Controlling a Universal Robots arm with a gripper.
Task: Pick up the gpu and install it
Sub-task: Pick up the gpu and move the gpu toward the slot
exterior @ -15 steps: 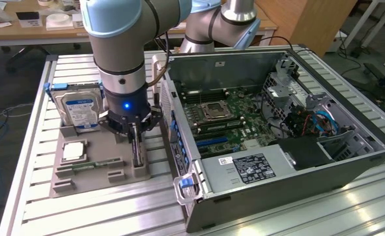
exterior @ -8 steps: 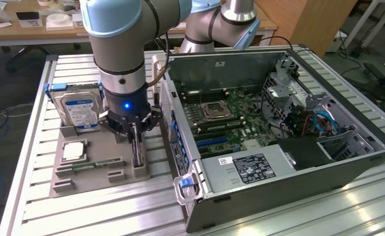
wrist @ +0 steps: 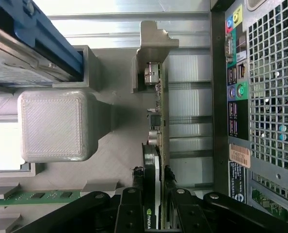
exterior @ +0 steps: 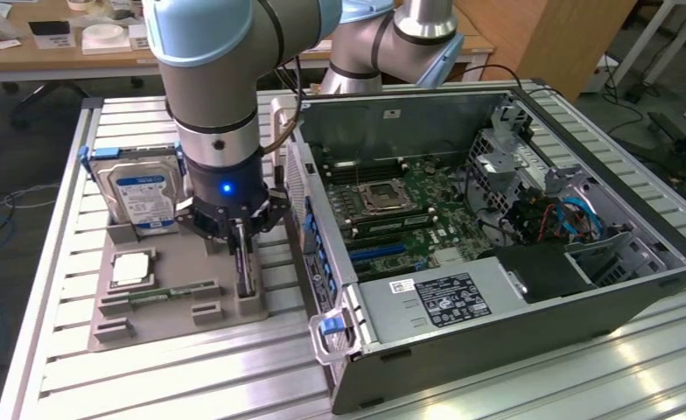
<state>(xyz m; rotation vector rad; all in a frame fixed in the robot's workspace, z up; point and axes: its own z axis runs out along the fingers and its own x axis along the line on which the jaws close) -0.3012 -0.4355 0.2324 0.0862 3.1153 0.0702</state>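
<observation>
Wrist view: your gripper (wrist: 152, 172) clamped on gpu (wrist: 161, 111), card standing on edge in grey tray (wrist: 120, 160), just beside computer case (wrist: 275, 97).

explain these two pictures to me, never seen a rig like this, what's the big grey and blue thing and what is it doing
The big grey and blue thing is a robot arm. One picture is taken by a camera off to the side. The other comes from a camera on the arm's wrist, looking down past its gripper. On the metal table sits a grey holder tray with computer parts: a hard drive with a blue label, a square silver chip, a green memory stick, and the gpu, a thin card standing on edge. Beside the tray is an open computer case with its motherboard showing. The gripper is closed on both faces of the gpu, which stands in its slot in the tray, not yet in the case.
</observation>
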